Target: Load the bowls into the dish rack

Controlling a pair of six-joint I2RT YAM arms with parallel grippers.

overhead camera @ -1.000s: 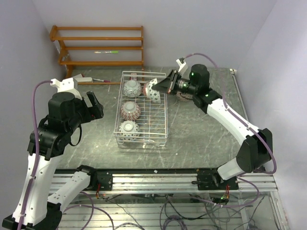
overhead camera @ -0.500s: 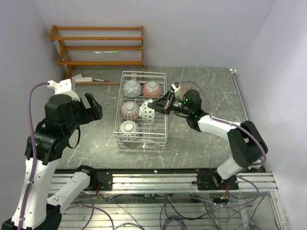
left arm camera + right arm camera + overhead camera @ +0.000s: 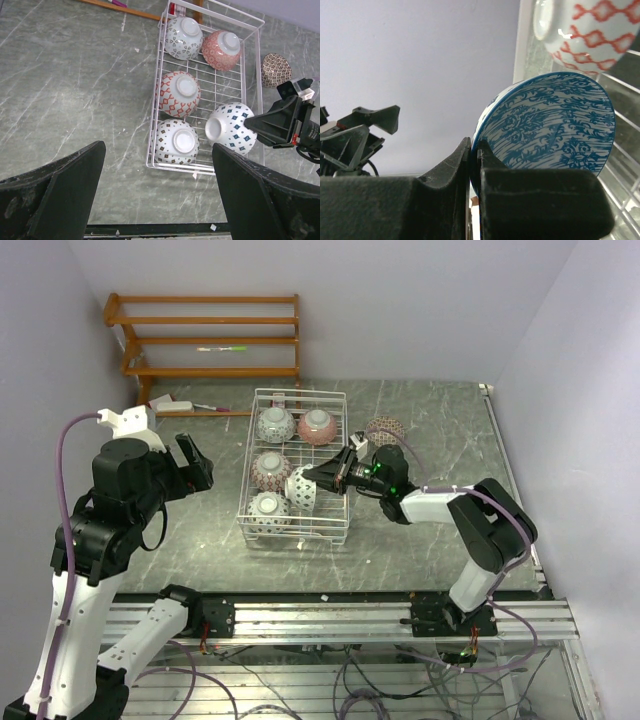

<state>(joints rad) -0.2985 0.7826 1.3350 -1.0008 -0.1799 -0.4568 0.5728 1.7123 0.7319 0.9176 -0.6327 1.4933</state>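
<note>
The white wire dish rack [image 3: 347,462] stands mid-table. Several bowls lie upside down in it: grey-white [image 3: 275,424], pink [image 3: 317,426], red [image 3: 271,470] and a dotted one [image 3: 267,508]. My right gripper [image 3: 326,480] is shut on the rim of a blue bowl [image 3: 302,489] and holds it tilted on edge in the rack's near right slot. In the right wrist view the fingers [image 3: 455,175] pinch the blue-patterned bowl [image 3: 550,125], with the red bowl [image 3: 590,35] behind. My left gripper [image 3: 190,465] is open and empty, high to the left of the rack [image 3: 258,65].
Another patterned bowl [image 3: 385,430] sits upright on the table just right of the rack; it also shows in the left wrist view [image 3: 275,69]. An orange wooden shelf [image 3: 205,340] stands against the back wall. Small items [image 3: 195,405] lie at its foot.
My right arm has carried the blue bowl from the rack's far right end down to its near right slot and lowered it. My left arm has barely moved.
</note>
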